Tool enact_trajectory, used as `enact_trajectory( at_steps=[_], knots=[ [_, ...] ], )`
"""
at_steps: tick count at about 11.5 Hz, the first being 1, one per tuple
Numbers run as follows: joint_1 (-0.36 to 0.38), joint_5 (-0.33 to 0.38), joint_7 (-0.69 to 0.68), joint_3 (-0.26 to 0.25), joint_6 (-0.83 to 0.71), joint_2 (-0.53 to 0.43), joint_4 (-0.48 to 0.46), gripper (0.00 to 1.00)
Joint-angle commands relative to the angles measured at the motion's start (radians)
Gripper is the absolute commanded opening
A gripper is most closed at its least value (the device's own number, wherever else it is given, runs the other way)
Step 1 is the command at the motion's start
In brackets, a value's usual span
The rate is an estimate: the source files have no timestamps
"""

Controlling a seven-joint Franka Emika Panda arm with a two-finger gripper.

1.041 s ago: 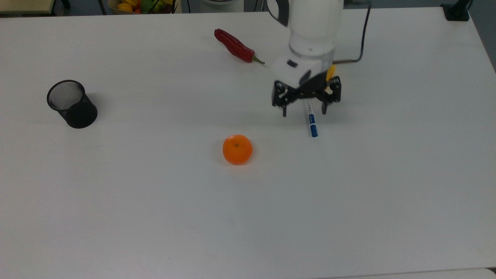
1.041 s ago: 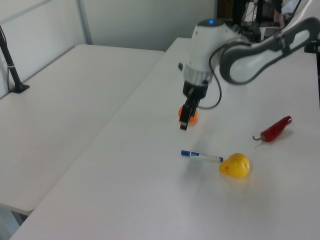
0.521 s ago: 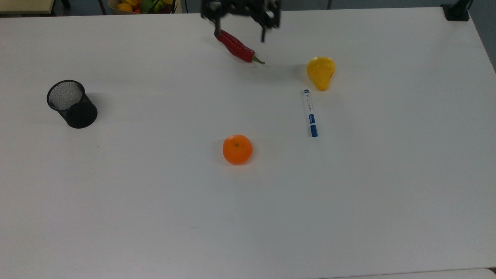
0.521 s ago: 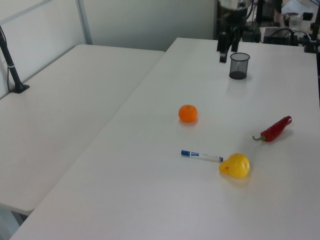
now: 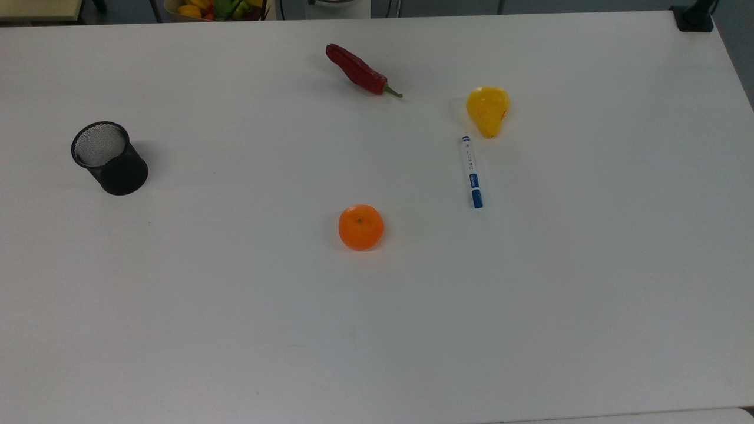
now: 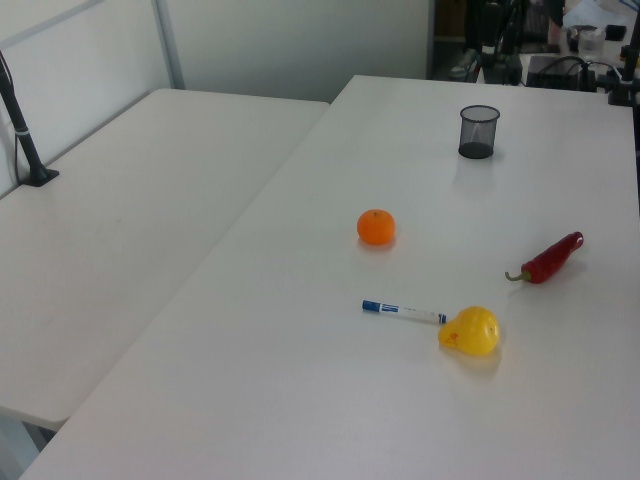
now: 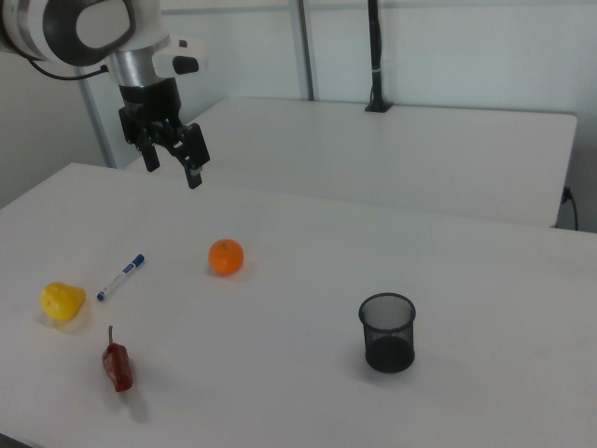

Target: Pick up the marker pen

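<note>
**Marker pen left lying on the table, gripper raised and empty**

Five loose things were counted on the white table (image 5: 530, 306): one slim white marker pen with a blue cap (image 5: 472, 172), one yellow pear-shaped fruit (image 5: 488, 110), one round orange fruit (image 5: 360, 227), one red chili pepper with a green stalk (image 5: 358, 70) and one black wire-mesh cup (image 5: 109, 157).

The marker pen was seen lying flat on the table. In the top view it ran nearly straight up and down, its blue cap at the lower end and its small blue tip at the upper end, just beside the yellow fruit. Whether the tip touched the fruit could not be told. The orange fruit was placed to the top view's lower left of the pen, apart from it. The chili pepper lay near the top edge, to the top view's left of the yellow fruit. The mesh cup stood upright, well apart from the rest, at the top view's far left.

In the right view one black two-finger gripper (image 7: 172, 163) was shown on the white arm (image 7: 79, 26), held above the table and well apart from the pen (image 7: 121, 276). Its fingers were spread wide with nothing between them.

A second white table (image 6: 110, 220) was seen alongside in the left view.
</note>
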Motion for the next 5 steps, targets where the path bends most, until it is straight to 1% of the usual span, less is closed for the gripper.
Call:
enact_trajectory(
  at_steps=[1, 3, 5],
  knots=[
    [0.027, 0.021, -0.093, -0.035, 0.059, -0.009, -0.029, 1.0],
    [0.022, 0.038, -0.098, -0.037, 0.06, -0.007, -0.031, 1.0],
    [0.024, 0.038, -0.099, -0.037, 0.062, -0.007, -0.032, 1.0]
  ],
)
